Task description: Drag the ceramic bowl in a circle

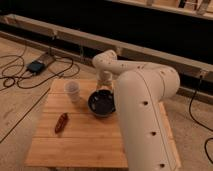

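The ceramic bowl [102, 105], dark, glossy and round, sits near the middle of the wooden table [75, 147]. My gripper [105, 81] comes down from the white arm [142, 105] and hangs over the bowl's far rim, at or just above it. Whether it touches the rim I cannot tell. The arm's thick lower link covers the table's right side and hides part of the bowl's right edge.
A small white cup [73, 91] stands just left of the bowl. A reddish-brown object [61, 122] lies on the table's left front. Black cables [20, 75] and a small device [36, 66] lie on the floor at left. A long rail [75, 39] runs behind.
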